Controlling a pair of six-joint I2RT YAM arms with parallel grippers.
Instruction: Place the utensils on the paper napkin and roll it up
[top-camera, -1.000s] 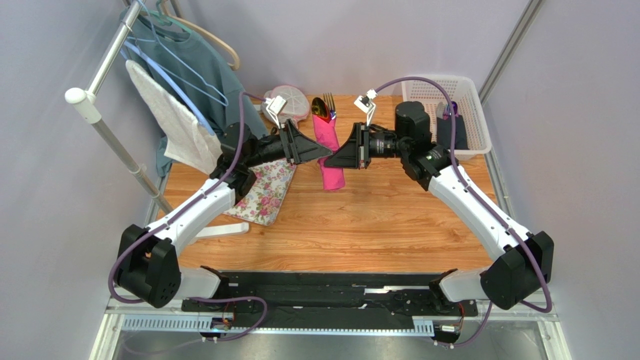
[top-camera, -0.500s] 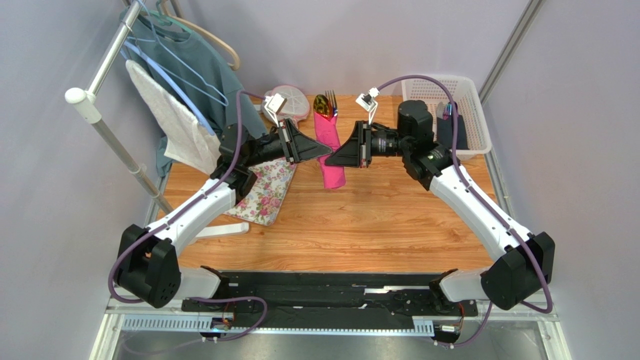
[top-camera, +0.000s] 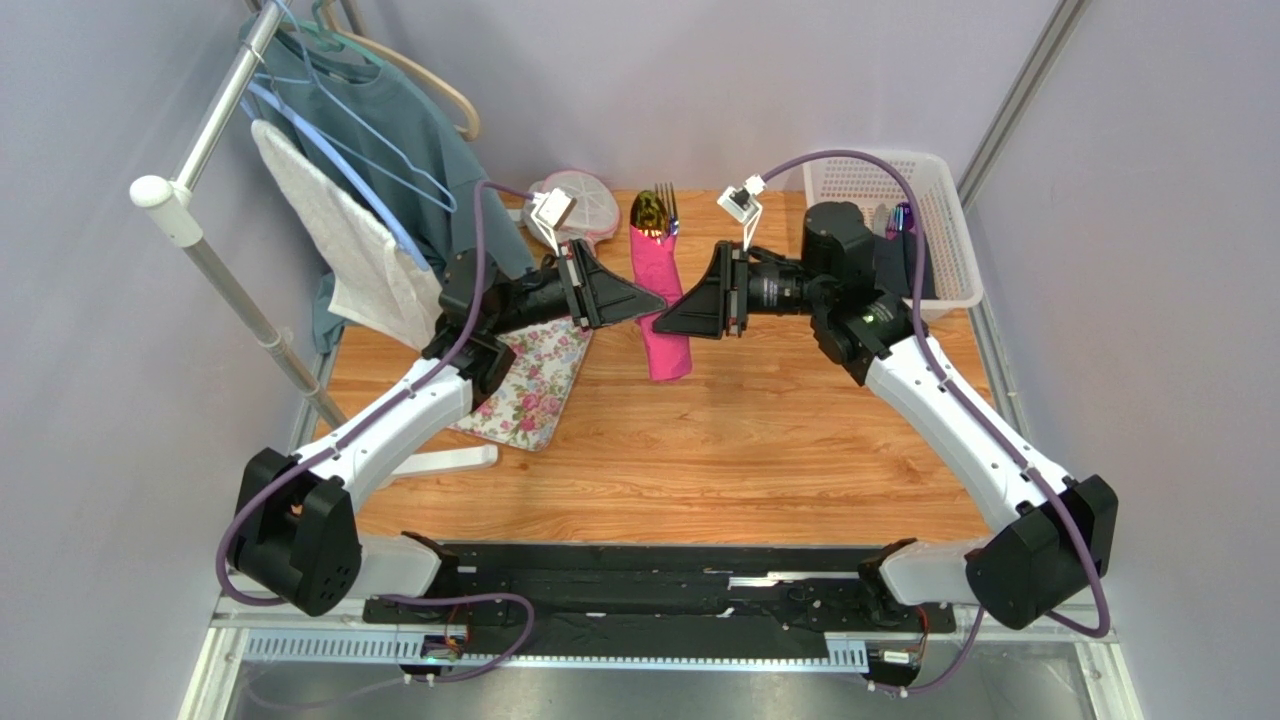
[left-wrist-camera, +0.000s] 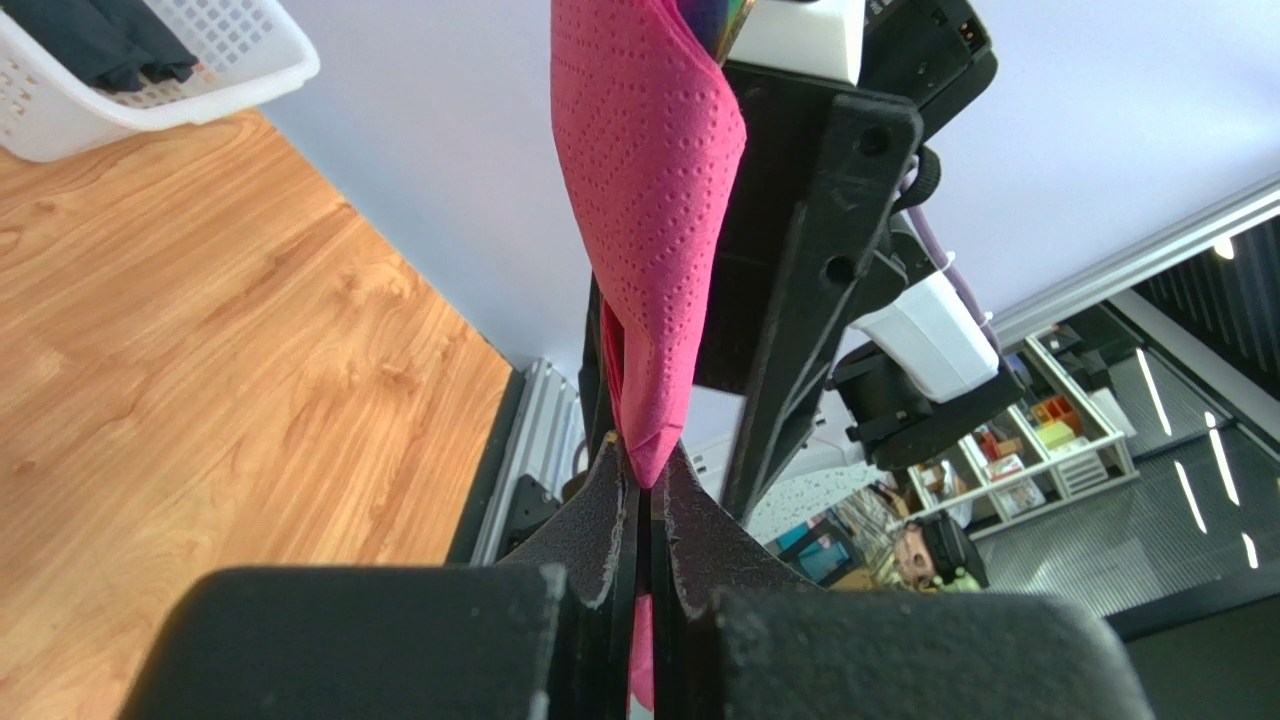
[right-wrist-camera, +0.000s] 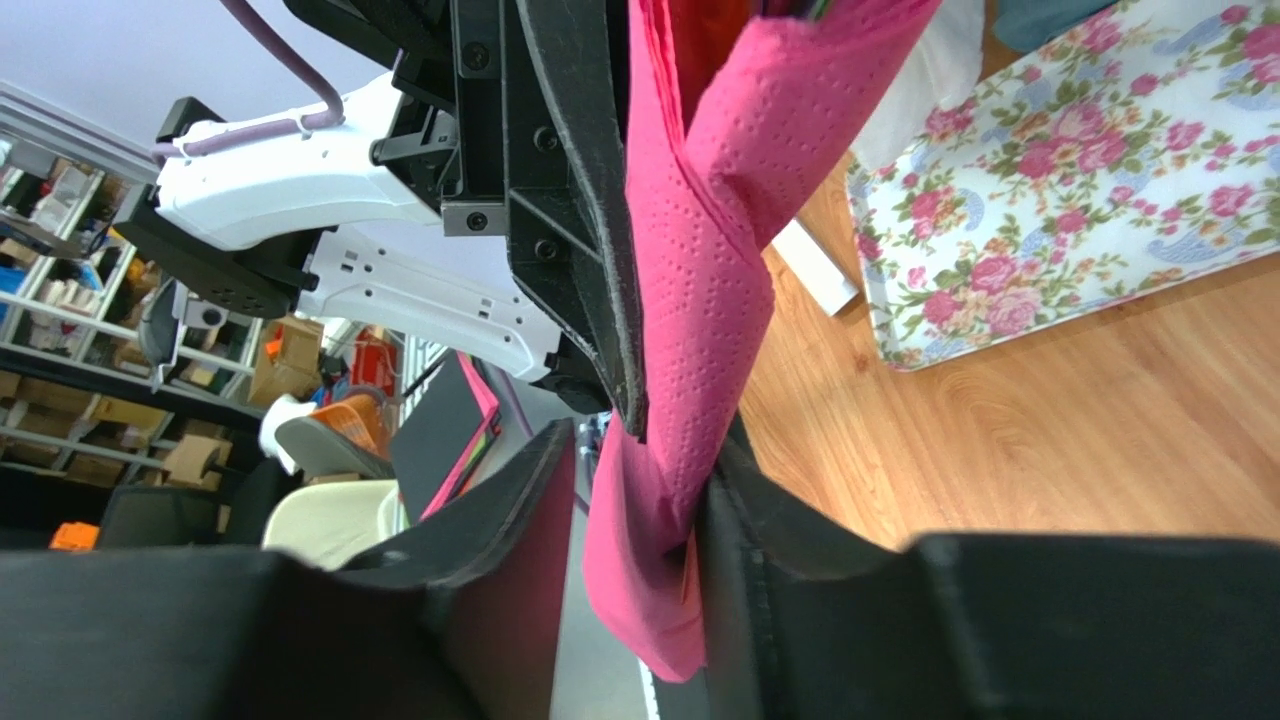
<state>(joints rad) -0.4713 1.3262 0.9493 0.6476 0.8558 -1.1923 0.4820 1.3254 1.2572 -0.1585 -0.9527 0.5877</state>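
Observation:
The paper napkin (top-camera: 663, 312) is a magenta-pink roll held above the table between both arms. The gold utensils (top-camera: 652, 210), a fork and a spoon, stick out of its far end. My left gripper (top-camera: 655, 308) comes in from the left and is shut on the lower part of the paper napkin (left-wrist-camera: 649, 195), pinching the paper between its fingertips (left-wrist-camera: 616, 503). My right gripper (right-wrist-camera: 643, 443) faces it from the right and stands open around the same roll. One finger (right-wrist-camera: 736, 495) touches the paper napkin (right-wrist-camera: 706, 270); the other stands apart from it.
A white basket (top-camera: 935, 177) with dark items stands at the back right. A floral cloth (top-camera: 534, 383) lies under the left arm, with a white strip (top-camera: 436, 462) near it. A rack with a white towel (top-camera: 353, 248) and hangers stands at the left, and a round pinkish object (top-camera: 589, 200) sits beside the utensils.
My left gripper has closed on the napkin roll. My right gripper, shut on the roll before, has opened. The roll has stayed in about the same place.

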